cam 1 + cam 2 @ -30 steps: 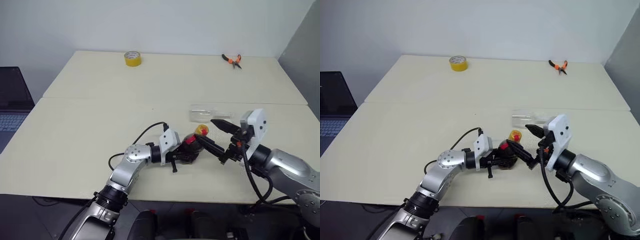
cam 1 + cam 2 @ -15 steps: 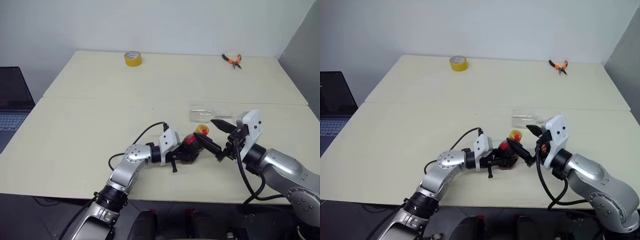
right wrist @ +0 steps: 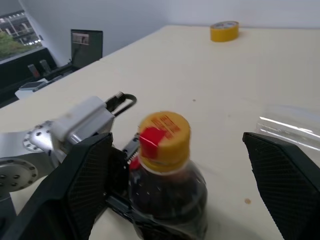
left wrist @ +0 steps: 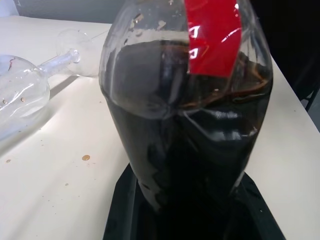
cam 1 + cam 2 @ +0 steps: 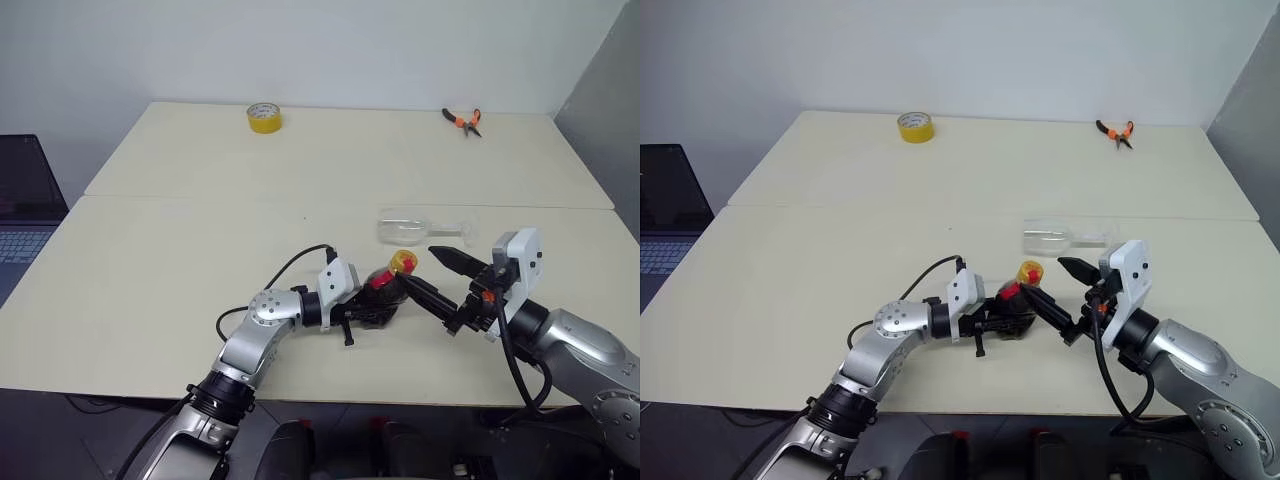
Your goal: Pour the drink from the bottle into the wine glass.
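Note:
A stubby clear bottle (image 5: 383, 297) stands on the table near the front edge, with a red label and a yellow cap (image 5: 403, 262). The dark drink (image 4: 185, 150) fills most of it. My left gripper (image 5: 362, 308) is shut on the bottle's lower body from the left. To the right, my right gripper (image 5: 418, 266) is open and level, its fingers (image 3: 85, 185) standing either side of the cap without touching it. The wine glass (image 5: 405, 227) lies on its side just behind the bottle, stem pointing right, and looks empty.
At the far back of the table (image 5: 180, 260) sit a yellow tape roll (image 5: 264, 117) on the left and orange-handled pliers (image 5: 464, 120) on the right. A laptop (image 5: 25, 215) stands beyond the table's left edge. A seam crosses the table behind the glass.
My right forearm has swung slightly, while its open gripper stays beside the cap. The left gripper, bottle and glass have kept still.

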`<state>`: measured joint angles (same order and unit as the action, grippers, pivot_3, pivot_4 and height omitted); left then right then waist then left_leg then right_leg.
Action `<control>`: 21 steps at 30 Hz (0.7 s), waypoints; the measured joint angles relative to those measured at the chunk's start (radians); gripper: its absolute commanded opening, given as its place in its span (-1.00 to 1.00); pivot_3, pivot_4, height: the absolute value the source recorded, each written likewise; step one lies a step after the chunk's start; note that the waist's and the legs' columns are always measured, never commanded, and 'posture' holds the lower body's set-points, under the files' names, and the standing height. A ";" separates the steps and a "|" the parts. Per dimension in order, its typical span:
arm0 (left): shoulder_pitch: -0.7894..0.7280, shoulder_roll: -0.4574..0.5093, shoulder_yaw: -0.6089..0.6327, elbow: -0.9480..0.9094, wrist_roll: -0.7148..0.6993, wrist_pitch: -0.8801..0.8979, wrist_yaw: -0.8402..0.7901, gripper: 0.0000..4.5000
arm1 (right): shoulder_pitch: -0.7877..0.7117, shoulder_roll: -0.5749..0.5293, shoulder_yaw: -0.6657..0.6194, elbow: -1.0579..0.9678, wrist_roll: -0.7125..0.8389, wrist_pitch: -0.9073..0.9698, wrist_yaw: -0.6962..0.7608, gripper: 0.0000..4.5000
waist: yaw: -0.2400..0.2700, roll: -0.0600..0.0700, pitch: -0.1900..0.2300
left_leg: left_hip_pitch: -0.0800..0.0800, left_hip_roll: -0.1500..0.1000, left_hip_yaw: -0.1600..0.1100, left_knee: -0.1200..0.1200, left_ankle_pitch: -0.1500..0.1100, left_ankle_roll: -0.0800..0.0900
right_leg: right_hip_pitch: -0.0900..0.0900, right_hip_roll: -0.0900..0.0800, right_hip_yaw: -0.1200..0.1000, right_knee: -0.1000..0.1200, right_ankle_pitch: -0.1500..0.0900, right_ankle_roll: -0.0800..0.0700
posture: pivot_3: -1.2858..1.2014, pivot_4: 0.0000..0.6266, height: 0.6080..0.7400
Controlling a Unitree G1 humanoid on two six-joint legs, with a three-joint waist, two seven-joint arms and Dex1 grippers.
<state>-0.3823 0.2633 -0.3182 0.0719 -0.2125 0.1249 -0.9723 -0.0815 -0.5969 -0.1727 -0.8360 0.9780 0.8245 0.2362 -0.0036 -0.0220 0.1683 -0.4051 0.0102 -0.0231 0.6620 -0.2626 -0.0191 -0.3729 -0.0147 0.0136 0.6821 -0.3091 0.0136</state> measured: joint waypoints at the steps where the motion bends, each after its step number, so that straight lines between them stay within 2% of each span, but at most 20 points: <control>1: 0.000 0.000 0.000 0.000 0.000 0.000 0.000 -0.72 | -0.013 -0.004 0.002 -0.004 -0.002 0.000 -0.001 0.98 | 0.000 0.000 0.000 | 0.000 0.000 0.000 0.000 0.000 0.000 | 0.000 0.000 0.000 0.000 0.000 0.000 | 0.03 -0.52 1.00; 6: 0.000 0.000 0.000 0.000 0.000 -0.001 0.000 -0.72 | -0.052 -0.005 0.042 -0.003 -0.045 -0.005 -0.019 0.98 | 0.000 0.000 0.000 | 0.000 0.000 0.000 0.000 0.000 0.000 | 0.000 0.000 0.000 0.000 0.000 0.000 | 0.03 -0.52 1.00; 11: 0.001 0.000 -0.001 0.000 0.001 -0.001 0.000 -0.72 | -0.059 -0.007 0.075 0.041 -0.162 -0.032 -0.020 0.98 | 0.000 0.000 0.000 | 0.000 0.000 0.000 0.000 0.000 0.000 | 0.000 0.000 0.000 0.000 0.000 0.000 | 0.03 -0.52 1.00; 21: 0.001 0.002 -0.004 0.000 0.004 -0.001 0.001 -0.73 | 0.013 -0.007 0.052 0.029 -0.174 -0.075 0.014 0.98 | 0.001 0.000 0.000 | 0.000 0.000 0.000 0.000 0.000 0.000 | 0.000 0.000 0.000 0.000 0.000 0.000 | 0.03 -0.52 1.00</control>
<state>-0.3817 0.2655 -0.3220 0.0720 -0.2081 0.1236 -0.9716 -0.0687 -0.6043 -0.1212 -0.8073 0.8036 0.7492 0.2498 -0.0030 -0.0219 0.1682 -0.4051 0.0101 -0.0231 0.6621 -0.2626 -0.0191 -0.3727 -0.0149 0.0135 0.6820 -0.3091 0.0135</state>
